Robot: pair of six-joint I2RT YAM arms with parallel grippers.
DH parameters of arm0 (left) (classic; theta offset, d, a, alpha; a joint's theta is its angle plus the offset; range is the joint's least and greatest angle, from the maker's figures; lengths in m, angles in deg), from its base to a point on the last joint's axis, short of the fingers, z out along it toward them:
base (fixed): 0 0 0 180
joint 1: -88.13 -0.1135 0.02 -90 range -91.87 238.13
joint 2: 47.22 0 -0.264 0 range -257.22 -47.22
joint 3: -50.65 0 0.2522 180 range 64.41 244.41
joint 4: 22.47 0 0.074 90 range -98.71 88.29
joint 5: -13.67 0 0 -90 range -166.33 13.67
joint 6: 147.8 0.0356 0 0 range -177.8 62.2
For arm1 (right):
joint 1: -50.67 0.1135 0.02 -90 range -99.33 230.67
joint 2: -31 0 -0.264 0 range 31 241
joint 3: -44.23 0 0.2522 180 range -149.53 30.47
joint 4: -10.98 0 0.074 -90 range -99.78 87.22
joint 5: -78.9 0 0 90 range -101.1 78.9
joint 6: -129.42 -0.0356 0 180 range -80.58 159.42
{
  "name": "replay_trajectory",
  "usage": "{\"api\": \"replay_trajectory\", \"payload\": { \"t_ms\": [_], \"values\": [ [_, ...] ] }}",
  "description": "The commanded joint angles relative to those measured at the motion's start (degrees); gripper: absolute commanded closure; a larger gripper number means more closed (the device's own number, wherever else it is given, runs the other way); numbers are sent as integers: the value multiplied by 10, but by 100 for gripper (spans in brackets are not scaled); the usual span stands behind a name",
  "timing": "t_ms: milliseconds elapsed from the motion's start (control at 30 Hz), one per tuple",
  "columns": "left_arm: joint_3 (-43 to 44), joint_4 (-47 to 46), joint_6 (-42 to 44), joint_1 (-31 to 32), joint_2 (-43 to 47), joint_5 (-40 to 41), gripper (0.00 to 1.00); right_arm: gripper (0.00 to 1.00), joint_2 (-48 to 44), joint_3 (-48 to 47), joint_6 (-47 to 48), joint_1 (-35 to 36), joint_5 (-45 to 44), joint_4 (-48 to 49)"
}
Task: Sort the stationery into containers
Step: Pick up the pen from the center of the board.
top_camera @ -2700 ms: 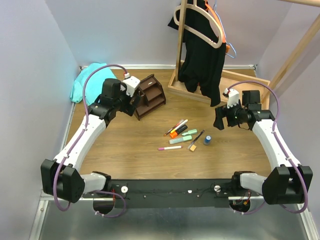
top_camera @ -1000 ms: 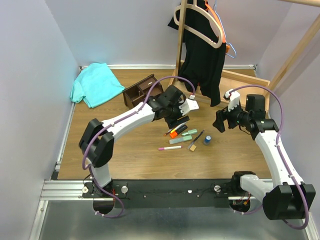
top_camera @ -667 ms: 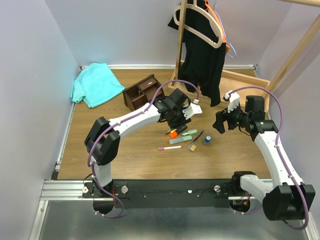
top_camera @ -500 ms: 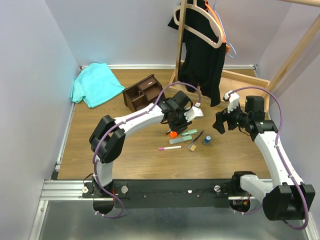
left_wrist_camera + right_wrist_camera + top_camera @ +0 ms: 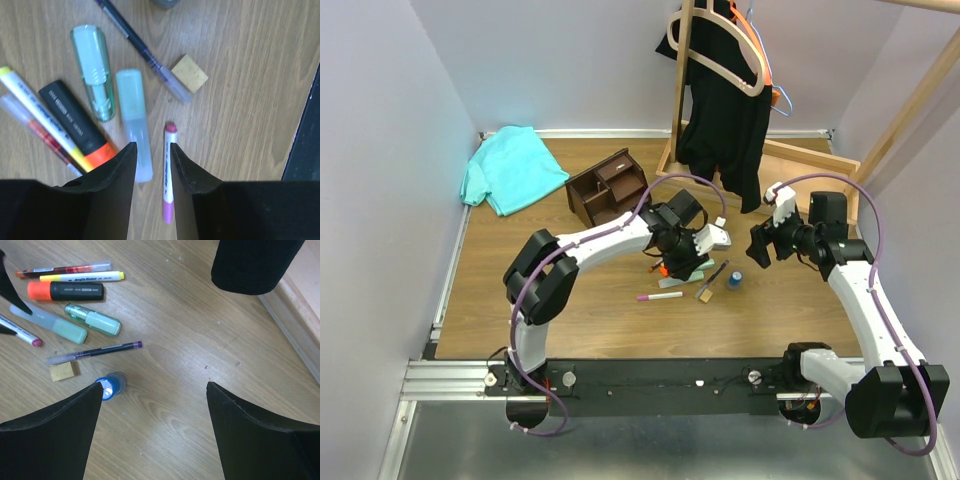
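**A:** Where do the markers (image 5: 95, 75) lie?

**B:** Bunched on the table (image 5: 550, 310) at the centre of the top view, beneath the left gripper (image 5: 151, 146). The organizer (image 5: 607, 187) stands to their upper left, well apart.

**A:** And the jaws?

**B:** The left gripper is narrow, with the pink marker visible below between its fingers and nothing held. The right gripper (image 5: 154, 385) is spread wide and empty, near the blue cylinder (image 5: 110, 386).

**A:** How would the pale green marker (image 5: 135, 120) handle?

**B:** Light and stiff, I'd judge, with a smooth barrel likely to roll. Pinch across mid-barrel, clear of the pink marker (image 5: 169, 170) just beside it.
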Motion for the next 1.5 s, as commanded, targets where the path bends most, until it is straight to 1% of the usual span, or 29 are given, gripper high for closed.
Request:
{"api": "replay_trajectory", "payload": {
  "t_ms": [0,267,567,700,833,967,1200,1300,1333,1467],
  "values": [
    [19,-29,-16,18,-28,-3,59,8,0,-8,11,-2,-6,25],
    [44,-34,-23,41,-73,32,64,8,2,5,13,-2,4,39],
    [64,-44,-29,43,-103,62,67,8,-9,13,16,-2,0,39],
    [71,-47,-26,43,-116,70,70,8,-9,13,13,-2,0,39],
    [67,-44,-17,43,-123,70,75,8,-8,14,14,-1,1,38],
    [52,-44,-13,43,-117,73,77,8,-8,13,17,-2,1,38],
    [-12,-51,-4,43,-81,92,76,8,-3,14,19,-1,8,39],
    [-36,-58,-4,43,-73,106,72,8,0,13,19,-2,9,42],
    [-41,-60,-8,44,-71,112,67,8,1,12,19,-1,11,43],
    [-48,-71,-12,44,-76,124,64,8,5,11,19,-2,13,44]
  ]
}}
